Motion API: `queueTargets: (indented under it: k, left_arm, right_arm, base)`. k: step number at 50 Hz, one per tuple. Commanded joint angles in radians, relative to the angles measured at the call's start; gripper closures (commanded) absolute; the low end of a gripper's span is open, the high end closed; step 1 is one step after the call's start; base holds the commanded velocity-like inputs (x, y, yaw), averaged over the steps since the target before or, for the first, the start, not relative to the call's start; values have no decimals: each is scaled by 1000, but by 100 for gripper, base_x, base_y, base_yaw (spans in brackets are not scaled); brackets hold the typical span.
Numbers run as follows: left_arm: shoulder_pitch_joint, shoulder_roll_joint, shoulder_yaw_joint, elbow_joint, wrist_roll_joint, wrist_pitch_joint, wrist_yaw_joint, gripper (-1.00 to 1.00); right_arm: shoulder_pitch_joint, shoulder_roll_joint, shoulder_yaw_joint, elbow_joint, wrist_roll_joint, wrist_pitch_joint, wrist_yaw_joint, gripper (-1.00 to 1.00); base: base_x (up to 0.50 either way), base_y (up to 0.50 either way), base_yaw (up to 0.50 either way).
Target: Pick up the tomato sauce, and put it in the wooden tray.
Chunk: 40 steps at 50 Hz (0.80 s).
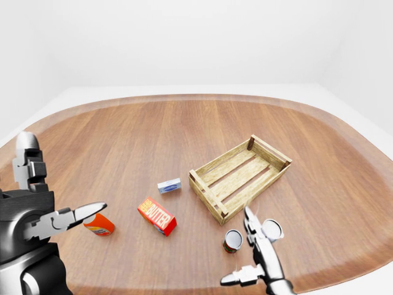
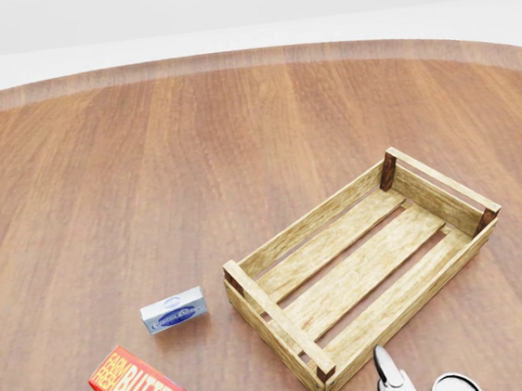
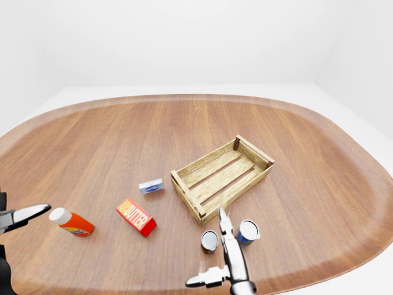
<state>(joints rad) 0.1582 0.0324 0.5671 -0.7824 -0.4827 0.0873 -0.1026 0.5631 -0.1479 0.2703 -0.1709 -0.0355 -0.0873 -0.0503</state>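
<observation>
On the worktop (image 3: 295,160) | tomato sauce can (image 3: 210,241) upright just below wooden tray (image 3: 222,177), beside blue can (image 3: 248,232) | right hand (image 3: 224,255) open between cans, empty | left hand (image 1: 58,215) open, empty

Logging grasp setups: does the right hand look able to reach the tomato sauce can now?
Probably yes. The open right hand is just beside the tomato sauce can, with nothing between them, though the blue can on its other side might get bumped.
</observation>
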Motion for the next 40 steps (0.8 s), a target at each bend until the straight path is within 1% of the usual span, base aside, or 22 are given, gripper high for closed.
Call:
queueTargets:
  k: [1, 22, 40]
  left_arm:
    - [0, -1, 0, -2, 0, 0, 0, -92]
    - [0, -1, 0, -2, 1, 0, 0, -93]
    - [0, -1, 0, -2, 1, 0, 0, -92]
  right_arm:
    - [-7, 4, -3, 24, 1, 0, 4, -100]
    - [-6, 10, -16, 37, 5, 0, 13, -100]
    - [-31, 30, -41, 93, 11, 0, 34, -100]
  base:
    - [0, 0, 0]
    - [0, 0, 0]
    - [0, 0, 0]
